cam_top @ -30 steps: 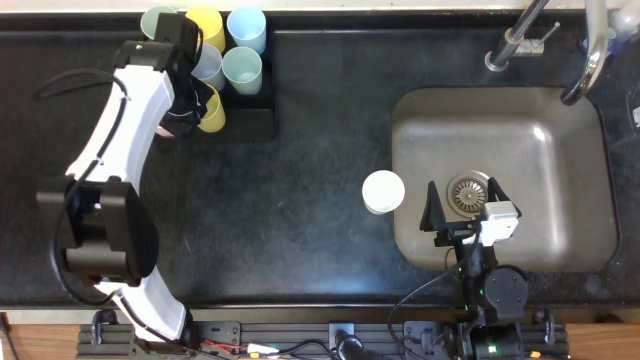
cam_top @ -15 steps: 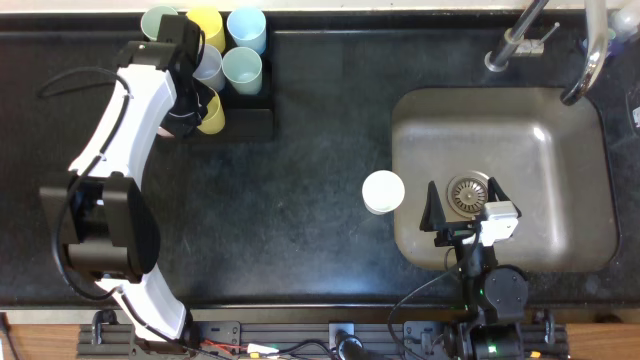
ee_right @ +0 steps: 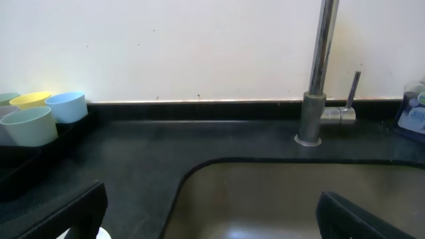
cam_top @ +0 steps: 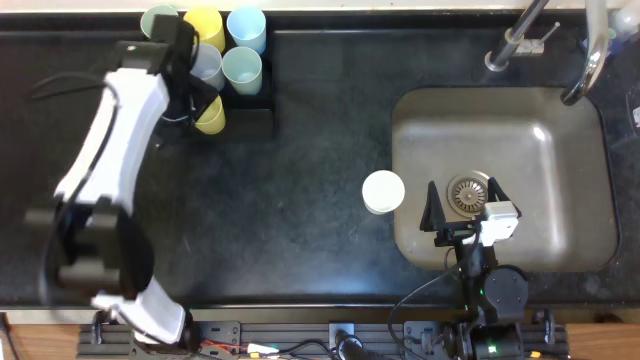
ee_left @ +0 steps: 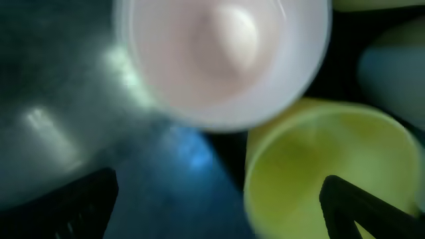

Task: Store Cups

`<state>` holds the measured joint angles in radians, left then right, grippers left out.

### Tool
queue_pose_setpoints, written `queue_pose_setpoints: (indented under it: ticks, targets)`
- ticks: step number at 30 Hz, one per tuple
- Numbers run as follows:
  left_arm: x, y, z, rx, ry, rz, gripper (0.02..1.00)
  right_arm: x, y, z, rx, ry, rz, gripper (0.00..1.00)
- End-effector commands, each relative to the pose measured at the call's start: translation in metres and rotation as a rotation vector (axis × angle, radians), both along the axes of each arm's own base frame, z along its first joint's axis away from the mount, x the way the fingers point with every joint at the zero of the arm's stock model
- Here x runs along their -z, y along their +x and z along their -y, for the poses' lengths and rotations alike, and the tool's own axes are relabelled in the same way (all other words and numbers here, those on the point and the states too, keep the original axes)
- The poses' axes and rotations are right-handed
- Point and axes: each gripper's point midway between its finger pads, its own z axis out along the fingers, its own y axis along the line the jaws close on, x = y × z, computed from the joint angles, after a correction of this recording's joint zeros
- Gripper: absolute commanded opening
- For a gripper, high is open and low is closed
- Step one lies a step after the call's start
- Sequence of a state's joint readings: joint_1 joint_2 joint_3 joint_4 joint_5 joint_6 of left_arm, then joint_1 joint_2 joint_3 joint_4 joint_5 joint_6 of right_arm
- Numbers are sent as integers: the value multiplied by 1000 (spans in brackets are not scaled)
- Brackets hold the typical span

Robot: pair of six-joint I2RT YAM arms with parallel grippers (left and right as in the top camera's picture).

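Near right, the right hand (cam_top: 463, 212) stays spread wide over the steel sink (cam_top: 540, 130). A white plastic cup (cam_top: 383, 191) remains on the black surface (cam_top: 300, 200). Far left, the left arm (cam_top: 110, 140) has swung leftward, with the left hand (ee_left: 219, 199) wide above a yellow plastic cup (ee_left: 325, 166) in the black tray (cam_top: 250, 120).

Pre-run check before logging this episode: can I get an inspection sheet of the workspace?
Surface: black countertop with an inset sink.
Job's things: cups grouped on a black tray at the far left; one white cup alone beside the sink.
Clutter: a bottle at the far right, behind the sink.
Hands: left hand open over a yellow cup at the tray; right hand open above the sink.
Cables: black cable by the right arm's base.
Surroundings: faucet, white wall.
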<state>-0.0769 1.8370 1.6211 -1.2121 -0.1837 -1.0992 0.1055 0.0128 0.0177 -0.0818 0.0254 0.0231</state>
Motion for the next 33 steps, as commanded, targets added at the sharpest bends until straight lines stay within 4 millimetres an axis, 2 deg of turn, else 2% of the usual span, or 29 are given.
queue_pose_setpoints:
  ticks: [1,3,5,7,9,11,13,16,20,23,30,33]
  targets:
    - [-83,-46,-3,37,14,137,998,3,0,0,-4,4,1,996]
    - [-105,-76,-2,108,26,143,998,3,0,0,-4,4,1,998]
    - [-117,-101,-1,197,43,173,998,3,0,0,-4,4,1,998]
    - [-116,-122,0,300,69,210,998,3,0,0,-4,4,1,996]
    - [-103,-135,0,430,112,269,996,3,0,0,-4,4,1,998]
    - [-87,-137,3,600,177,366,998,3,0,0,-4,4,1,998]
    - [-72,-128,19,867,272,522,998,3,0,0,-4,4,1,993]
    - [-62,-118,37,1134,481,763,998,3,0,0,-4,4,1,993]
    - [-60,-118,38,1099,648,1018,998,3,0,0,-4,4,1,996]
    - [-53,-126,37,1064,703,1120,998,3,0,0,-4,4,1,998]
    - [-29,-133,34,1027,719,1165,996,3,0,0,-4,4,1,996]
    - [-23,-132,23,921,659,1148,998,3,0,0,-4,4,1,998]
